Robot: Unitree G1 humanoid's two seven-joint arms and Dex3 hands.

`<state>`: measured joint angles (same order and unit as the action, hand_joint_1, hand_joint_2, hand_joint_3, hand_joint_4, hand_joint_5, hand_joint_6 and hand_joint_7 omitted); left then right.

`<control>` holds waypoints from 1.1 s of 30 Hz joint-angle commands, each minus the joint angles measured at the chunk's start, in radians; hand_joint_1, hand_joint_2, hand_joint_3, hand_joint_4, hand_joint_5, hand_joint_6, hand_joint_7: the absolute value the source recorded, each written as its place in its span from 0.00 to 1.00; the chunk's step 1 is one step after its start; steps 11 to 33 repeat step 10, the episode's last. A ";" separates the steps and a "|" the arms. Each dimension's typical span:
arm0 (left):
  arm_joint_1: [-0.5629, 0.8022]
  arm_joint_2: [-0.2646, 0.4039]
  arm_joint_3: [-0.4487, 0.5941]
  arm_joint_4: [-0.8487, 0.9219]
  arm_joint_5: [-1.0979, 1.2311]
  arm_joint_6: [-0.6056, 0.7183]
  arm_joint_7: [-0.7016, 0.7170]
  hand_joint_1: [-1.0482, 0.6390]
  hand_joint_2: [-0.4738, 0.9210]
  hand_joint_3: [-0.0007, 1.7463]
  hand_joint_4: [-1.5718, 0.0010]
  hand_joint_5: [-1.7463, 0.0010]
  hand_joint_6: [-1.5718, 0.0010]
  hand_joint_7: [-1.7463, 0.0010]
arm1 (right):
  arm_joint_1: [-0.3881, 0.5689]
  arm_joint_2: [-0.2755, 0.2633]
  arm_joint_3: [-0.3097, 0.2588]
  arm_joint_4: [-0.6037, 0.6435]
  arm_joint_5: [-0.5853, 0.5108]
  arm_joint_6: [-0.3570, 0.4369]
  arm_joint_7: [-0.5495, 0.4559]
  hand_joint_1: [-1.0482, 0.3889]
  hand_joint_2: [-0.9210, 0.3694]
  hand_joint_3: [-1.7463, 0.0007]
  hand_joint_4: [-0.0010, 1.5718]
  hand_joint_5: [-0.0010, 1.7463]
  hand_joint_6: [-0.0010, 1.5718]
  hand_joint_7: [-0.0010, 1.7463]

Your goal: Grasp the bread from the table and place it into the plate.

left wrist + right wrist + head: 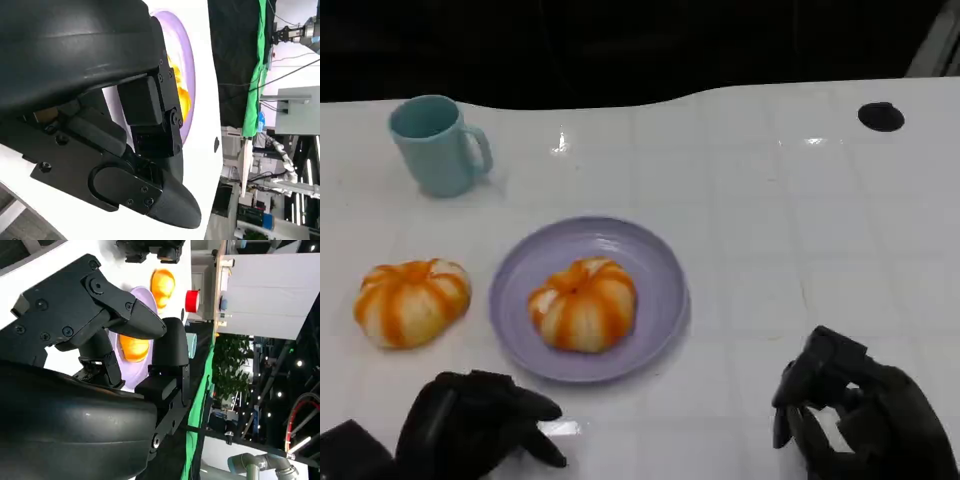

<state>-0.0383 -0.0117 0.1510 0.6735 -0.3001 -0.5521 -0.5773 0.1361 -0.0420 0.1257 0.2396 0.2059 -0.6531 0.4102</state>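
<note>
Both hands hover above the table, empty: left hand (480,425) curled, right hand (855,415) loosely curled. Two breads: one (583,304) on the purple plate (660,262) ahead of the left hand, one (411,301) beside it. One blue mug (435,145) stands farther off.

White table (770,200) with teal mug (435,145), purple plate (660,290), two breads (410,302).

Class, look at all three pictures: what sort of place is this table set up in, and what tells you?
Probably a robotics lab or demo hall, not a kitchen. Beyond the white table stand a green curtain, another robot arm, and equipment racks.
</note>
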 commanded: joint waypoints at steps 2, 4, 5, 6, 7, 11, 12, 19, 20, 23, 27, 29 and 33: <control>-0.001 0.023 0.016 0.017 -0.016 0.002 -0.028 0.00 0.96 0.00 0.03 0.68 0.00 0.91 | -0.018 0.002 -0.023 0.024 -0.012 -0.030 -0.005 0.51 0.36 0.30 0.48 1.00 0.37 0.99; -0.003 0.024 0.019 0.021 -0.013 0.000 -0.027 0.00 0.97 0.00 0.03 0.68 0.00 0.91 | -0.021 0.004 -0.025 0.029 -0.015 -0.034 -0.004 0.51 0.36 0.30 0.48 1.00 0.37 0.98; -0.004 0.025 0.020 0.024 -0.009 -0.002 -0.026 0.00 0.97 0.00 0.03 0.68 0.00 0.91 | -0.023 0.005 -0.026 0.034 -0.020 -0.037 -0.005 0.51 0.36 0.30 0.48 1.00 0.37 0.98; -0.005 0.026 0.020 0.026 -0.007 -0.004 -0.024 0.00 0.97 0.00 0.03 0.68 0.00 0.91 | -0.024 0.006 -0.027 0.038 -0.024 -0.039 -0.007 0.50 0.36 0.30 0.48 1.00 0.38 0.98; -0.005 0.027 0.021 0.028 -0.009 -0.004 -0.027 0.00 0.97 0.00 0.03 0.68 0.00 0.91 | -0.024 0.007 -0.028 0.040 -0.025 -0.041 -0.006 0.50 0.36 0.30 0.49 1.00 0.38 0.98; -0.003 0.027 0.024 0.024 -0.015 0.003 -0.032 0.00 0.97 0.00 0.04 0.68 0.00 0.91 | -0.025 0.009 -0.028 0.041 -0.026 -0.049 -0.004 0.50 0.35 0.30 0.49 1.00 0.38 0.97; -0.003 0.027 0.024 0.024 -0.015 0.003 -0.032 0.00 0.97 0.00 0.04 0.68 0.00 0.91 | -0.025 0.009 -0.028 0.041 -0.026 -0.049 -0.004 0.50 0.35 0.30 0.49 1.00 0.38 0.97; -0.003 0.027 0.024 0.024 -0.015 0.003 -0.032 0.00 0.97 0.00 0.04 0.68 0.00 0.91 | -0.025 0.009 -0.028 0.041 -0.026 -0.049 -0.004 0.50 0.35 0.30 0.49 1.00 0.38 0.97; -0.003 0.027 0.024 0.024 -0.015 0.003 -0.032 0.00 0.97 0.00 0.04 0.68 0.00 0.91 | -0.025 0.009 -0.028 0.041 -0.026 -0.049 -0.004 0.50 0.35 0.30 0.49 1.00 0.38 0.97; -0.003 0.027 0.024 0.024 -0.015 0.003 -0.032 0.00 0.97 0.00 0.04 0.68 0.00 0.91 | -0.025 0.009 -0.028 0.041 -0.026 -0.049 -0.004 0.50 0.35 0.30 0.49 1.00 0.38 0.97; -0.003 0.027 0.024 0.024 -0.015 0.003 -0.032 0.00 0.97 0.00 0.04 0.68 0.00 0.91 | -0.025 0.009 -0.028 0.041 -0.026 -0.049 -0.004 0.50 0.35 0.30 0.49 1.00 0.38 0.97; -0.003 0.027 0.024 0.024 -0.015 0.003 -0.032 0.00 0.97 0.00 0.04 0.68 0.00 0.91 | -0.025 0.009 -0.028 0.041 -0.026 -0.049 -0.004 0.50 0.35 0.30 0.49 1.00 0.38 0.97; -0.003 0.027 0.024 0.024 -0.015 0.003 -0.032 0.00 0.97 0.00 0.04 0.68 0.00 0.91 | -0.025 0.009 -0.028 0.041 -0.026 -0.049 -0.004 0.50 0.35 0.30 0.49 1.00 0.38 0.97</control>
